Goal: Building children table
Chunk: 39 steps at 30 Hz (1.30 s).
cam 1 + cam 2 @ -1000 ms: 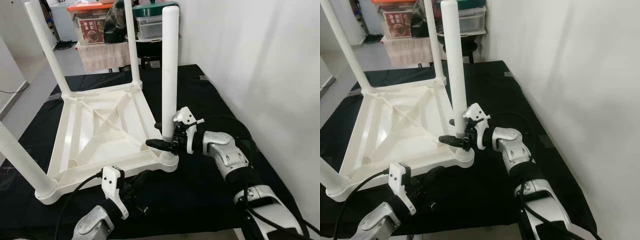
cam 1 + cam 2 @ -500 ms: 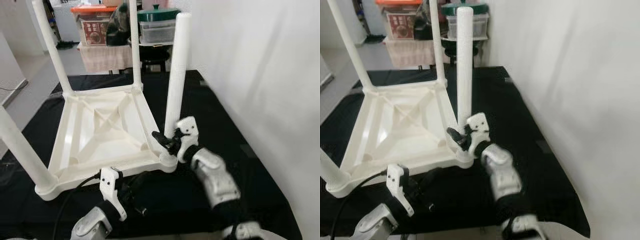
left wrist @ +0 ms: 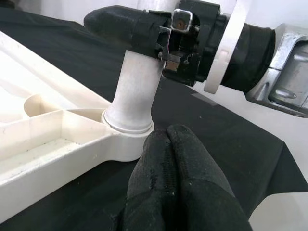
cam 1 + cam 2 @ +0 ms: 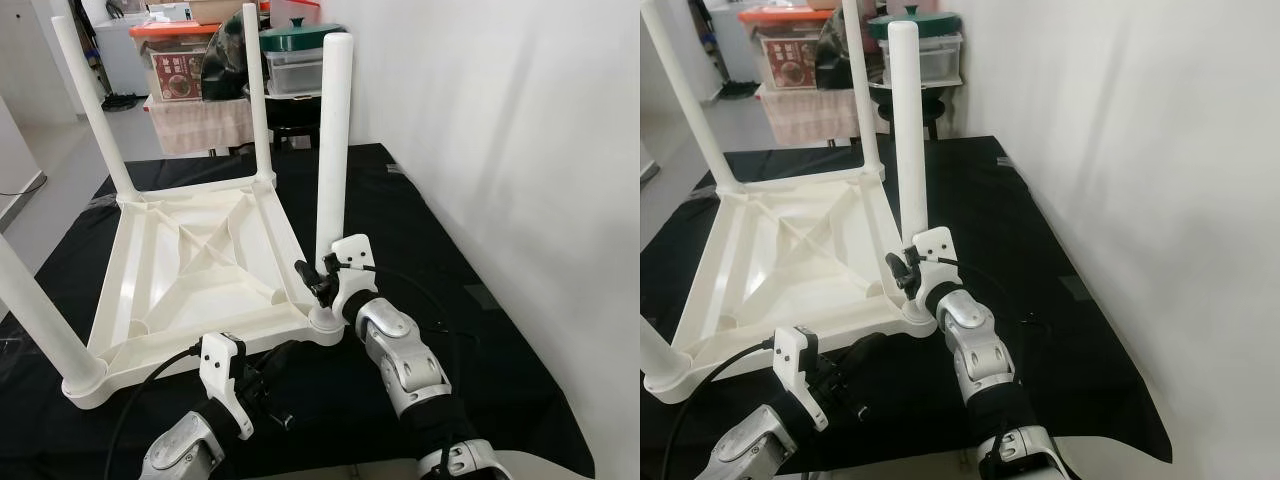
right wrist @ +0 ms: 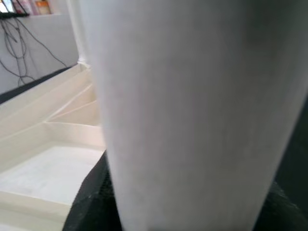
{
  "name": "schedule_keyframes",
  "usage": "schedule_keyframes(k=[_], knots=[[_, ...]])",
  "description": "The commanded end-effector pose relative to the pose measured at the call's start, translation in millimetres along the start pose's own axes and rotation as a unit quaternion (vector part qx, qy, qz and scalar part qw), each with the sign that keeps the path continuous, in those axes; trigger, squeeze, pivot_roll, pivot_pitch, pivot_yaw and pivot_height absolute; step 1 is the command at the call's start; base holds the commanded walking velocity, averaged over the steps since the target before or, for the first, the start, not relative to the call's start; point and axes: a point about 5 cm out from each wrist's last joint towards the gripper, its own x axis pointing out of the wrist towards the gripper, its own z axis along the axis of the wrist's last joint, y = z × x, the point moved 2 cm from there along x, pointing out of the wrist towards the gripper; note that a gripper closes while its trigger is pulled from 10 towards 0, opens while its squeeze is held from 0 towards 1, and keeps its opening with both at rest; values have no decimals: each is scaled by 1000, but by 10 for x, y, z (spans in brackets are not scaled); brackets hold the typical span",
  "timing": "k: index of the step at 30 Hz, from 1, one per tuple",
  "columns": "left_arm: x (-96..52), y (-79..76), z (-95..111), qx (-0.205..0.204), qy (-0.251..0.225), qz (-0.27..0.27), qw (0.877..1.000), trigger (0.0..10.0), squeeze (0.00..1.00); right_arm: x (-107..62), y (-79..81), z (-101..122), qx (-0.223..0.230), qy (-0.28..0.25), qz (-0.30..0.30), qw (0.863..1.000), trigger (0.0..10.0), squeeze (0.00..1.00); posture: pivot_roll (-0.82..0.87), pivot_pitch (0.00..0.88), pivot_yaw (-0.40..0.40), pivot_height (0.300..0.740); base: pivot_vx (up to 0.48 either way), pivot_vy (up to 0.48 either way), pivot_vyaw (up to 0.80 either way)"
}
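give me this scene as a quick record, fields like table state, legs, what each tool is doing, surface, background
table state: white plastic table upside down, underside ribs facing up
legs: four white legs standing upright in the corner sockets
near-right leg: leg seated in its socket
right tool: right tool shut on the leg's lower part, just above the socket
left tool: left tool shut, low by the table's near edge, close to that socket
surface: black cloth
background: storage bins and a white wall

The right pincer (image 4: pixel 318 281), clamped low on the near table leg (image 4: pixel 331 150), has been swung from reaching in sideways to approaching from the front, forearm now drawn beneath it.
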Motion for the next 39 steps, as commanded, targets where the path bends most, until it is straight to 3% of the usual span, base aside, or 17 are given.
schedule_keyframes(k=[1, 8, 9, 10, 11, 12, 21, 22, 24, 25, 30, 36, 39], knots=[[-13, 33, -43, -2, 8, 8, 1000, 10000, 0, -50, 93, -200, 28, 40, 30, 998, 10000, 1000, 28, 0, 4, 740, 0, 0, 0], [3, 31, -45, -4, 7, 7, 1000, 10000, 0, -63, -42, -60, 29, 19, 125, 992, 10000, 1000, 26, 0, 0, 740, 0, 0, 0], [5, 31, -45, -4, 7, 7, 1000, 10000, 0, -57, -51, -19, 15, 15, 156, 988, 10000, 749, 27, 0, 0, 740, 0, 0, 0], [7, 31, -45, -4, 7, 7, 1000, 10000, 0, -53, -59, 7, 5, 13, 176, 984, 10000, 749, 27, 0, 0, 740, 0, 0, 0], [10, 31, -47, -4, 7, 7, 1000, 10000, 0, -49, -78, 27, -10, 14, 195, 981, 10000, 114, 29, 0, -1, 740, 0, 0, 0], [14, 30, -48, -4, 7, 7, 1000, 10000, 0, -44, -119, 55, -25, 16, 217, 976, 10000, 0, 32, 0, -4, 740, 0, 0, 0], [19, 18, -53, -3, 6, 8, 1000, 10000, 0, -25, -288, 184, -56, 29, 264, 962, 10000, 0, 47, 0, -16, 740, 0, 0, 0], [19, 15, -53, -2, 6, 8, 1000, 10000, 0, -18, -328, 225, -59, 31, 271, 960, 3765, 0, 49, 0, -16, 740, 0, 0, 0], [19, 15, -53, -2, 6, 8, 1000, 10000, 0, -18, -328, 225, -59, 31, 271, 960, 3765, 0, 49, 0, -16, 740, 0, 0, 0], [19, 12, -53, -1, 6, 8, 1000, 10000, 0, -25, -366, 251, -59, 34, 283, 957, 0, 0, 49, 0, -15, 740, 0, 0, 0], [19, 7, -52, 2, 6, 8, 1000, 10000, 0, -56, -438, 250, -57, 41, 291, 954, 0, 0, 50, 0, -15, 740, 0, 0, 0], [0, 14, -43, 15, 8, 12, 1000, 10000, 0, -206, -564, 81, -48, 45, 286, 956, 0, 0, 37, 0, 2, 740, 0, 0, 0], [-30, 23, -37, 28, 10, 17, 999, 10000, 0, -397, -654, -300, -41, 91, 206, 973, 0, 0, 29, 0, -1, 740, 0, 0, 0]])
